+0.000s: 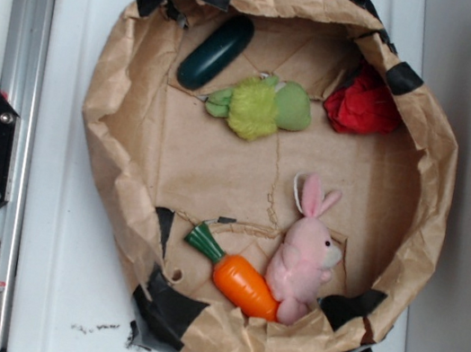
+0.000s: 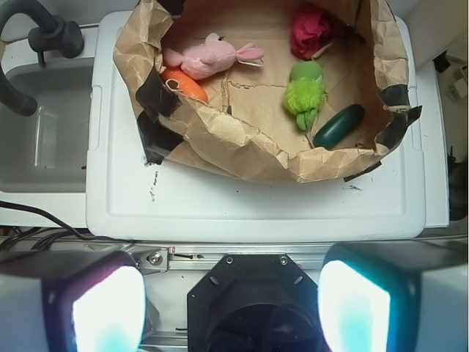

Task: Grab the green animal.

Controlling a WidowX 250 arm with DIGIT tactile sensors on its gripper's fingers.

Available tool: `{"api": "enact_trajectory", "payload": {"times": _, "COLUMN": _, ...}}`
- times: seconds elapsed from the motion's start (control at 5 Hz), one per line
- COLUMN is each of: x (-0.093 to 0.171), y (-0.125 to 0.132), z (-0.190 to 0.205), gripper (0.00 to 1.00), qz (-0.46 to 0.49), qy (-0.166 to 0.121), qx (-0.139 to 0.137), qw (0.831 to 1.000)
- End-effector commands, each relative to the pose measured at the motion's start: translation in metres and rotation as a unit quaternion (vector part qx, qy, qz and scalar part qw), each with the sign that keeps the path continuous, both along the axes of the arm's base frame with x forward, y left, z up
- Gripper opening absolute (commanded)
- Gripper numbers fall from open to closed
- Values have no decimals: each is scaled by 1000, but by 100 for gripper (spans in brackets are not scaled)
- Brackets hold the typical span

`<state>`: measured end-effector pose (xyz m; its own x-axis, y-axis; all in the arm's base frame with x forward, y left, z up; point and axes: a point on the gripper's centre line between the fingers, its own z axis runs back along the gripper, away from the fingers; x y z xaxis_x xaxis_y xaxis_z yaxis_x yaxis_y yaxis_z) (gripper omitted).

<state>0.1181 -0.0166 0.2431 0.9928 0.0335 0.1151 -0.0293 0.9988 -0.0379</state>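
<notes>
Inside the crumpled brown paper basin [image 1: 113, 118], the fuzzy yellow-green plush animal [image 1: 261, 108] lies beside a smooth dark green oblong [image 1: 215, 51]; the pincer [image 2: 231, 312] is spread wide, well apart.

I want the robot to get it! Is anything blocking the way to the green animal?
Only the paper wall stands between the gripper and the green animal. Nothing lies on top of it; the dark green oblong sits close beside it.

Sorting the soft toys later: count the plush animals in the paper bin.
2. The green animal lies near the bin's far wall beside the dark green oblong; the pink rabbit rests against the carrot. None looks hidden.
</notes>
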Motion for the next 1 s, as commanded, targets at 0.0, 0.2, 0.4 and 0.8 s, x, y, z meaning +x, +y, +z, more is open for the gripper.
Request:
{"api": "enact_trajectory", "payload": {"times": 0.0, "x": 0, "y": 0, "z": 0, "gripper": 100, "qz": 0, "qy": 0, "qx": 0, "qw": 1000}}
{"api": "enact_trajectory", "payload": {"times": 0.2, "x": 34, "y": 25, "z": -20, "gripper": 100, "qz": 14, "qy": 23, "qx": -18, "qw": 999}}
{"api": "enact_trajectory", "payload": {"times": 0.4, "x": 79, "y": 24, "z": -42, "gripper": 100, "qz": -14, "qy": -69, "qx": 3, "qw": 998}}
{"api": "enact_trajectory", "payload": {"times": 0.8, "x": 135, "y": 51, "z": -102, "gripper": 100, "qz": -31, "qy": -82, "qx": 83, "qw": 993}}
